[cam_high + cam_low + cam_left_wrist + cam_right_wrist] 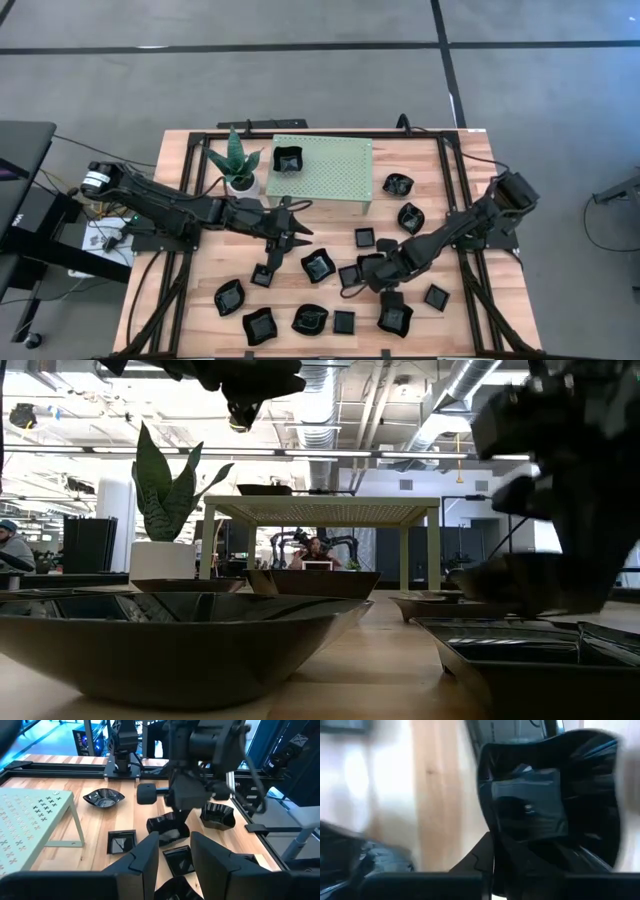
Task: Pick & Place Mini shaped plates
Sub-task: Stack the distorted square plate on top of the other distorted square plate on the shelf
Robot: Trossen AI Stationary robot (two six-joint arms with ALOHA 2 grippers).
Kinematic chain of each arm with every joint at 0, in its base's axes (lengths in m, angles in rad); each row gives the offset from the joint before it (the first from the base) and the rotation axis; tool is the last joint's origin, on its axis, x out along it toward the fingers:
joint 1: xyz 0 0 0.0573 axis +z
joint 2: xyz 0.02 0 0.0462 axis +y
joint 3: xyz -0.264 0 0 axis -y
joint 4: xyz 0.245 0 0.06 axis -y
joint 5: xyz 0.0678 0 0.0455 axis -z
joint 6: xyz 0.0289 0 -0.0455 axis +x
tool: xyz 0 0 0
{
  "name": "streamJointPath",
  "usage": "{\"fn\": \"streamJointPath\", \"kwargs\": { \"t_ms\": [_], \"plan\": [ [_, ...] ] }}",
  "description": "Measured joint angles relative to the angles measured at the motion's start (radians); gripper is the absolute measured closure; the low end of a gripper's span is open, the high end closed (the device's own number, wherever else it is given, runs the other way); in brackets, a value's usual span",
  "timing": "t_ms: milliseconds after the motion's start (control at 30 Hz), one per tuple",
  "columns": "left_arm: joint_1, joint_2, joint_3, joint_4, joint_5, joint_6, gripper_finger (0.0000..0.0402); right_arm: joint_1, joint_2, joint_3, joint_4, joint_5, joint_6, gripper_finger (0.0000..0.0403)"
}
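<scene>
Several glossy black mini plates lie scattered over the near half of the wooden table [190, 290], among them a lobed one [318, 266] and a square one [365, 238]. One more plate [287, 158] sits on the pale green perforated stand [330, 165]. My right gripper [373, 268] is shut on a black plate [167, 826] near the table's middle. My left gripper [298, 228] is open and empty, hovering in front of the stand; its fingers [145, 862] point toward the right gripper [189, 795]. My right gripper holds the black plate by its rim [492, 845], coming from above and slanting down. The wrist view is blurred, so how the fingers lie on the rim does not show. The plate [505, 585] hangs tilted below the fingers, lifted over a square plate [180, 859].
A potted green plant [238, 165] stands at the stand's left end. Two lobed plates [398, 184] [411, 216] lie to the right of the stand. Black rails [455, 190] run along the table's sides. A person [318, 550] sits far behind the table.
</scene>
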Motion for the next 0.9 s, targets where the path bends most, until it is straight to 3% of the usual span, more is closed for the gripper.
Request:
{"fn": "streamJointPath", "kwargs": {
  "t_ms": [167,367,533,600,767,900],
  "plan": [
    [-0.012,0.000,0.000,0.017,0.043,0.047,0.0286,0.012,-0.007,0.118,-0.147,0.039,-0.158,0.0397],
    [-0.047,0.000,0.000,0.054,0.107,0.184,0.0286,0.003,-0.013,0.193,-0.148,0.137,-0.517,0.0399],
    [-0.066,0.039,0.001,0.093,0.166,0.255,0.0287,-0.051,-0.013,0.223,-0.094,0.235,-0.726,0.0401],
    [-0.065,0.078,0.000,0.107,0.169,0.264,0.0289,-0.087,-0.013,0.224,-0.038,0.206,-0.784,0.0400],
    [-0.041,0.185,0.000,0.151,0.163,0.266,0.0293,-0.180,-0.013,0.223,0.071,0.020,-0.832,0.0401],
    [-0.019,0.239,0.000,0.159,0.161,0.257,0.0295,-0.222,-0.013,0.223,0.075,0.000,-0.856,0.0402]
  ]
}}
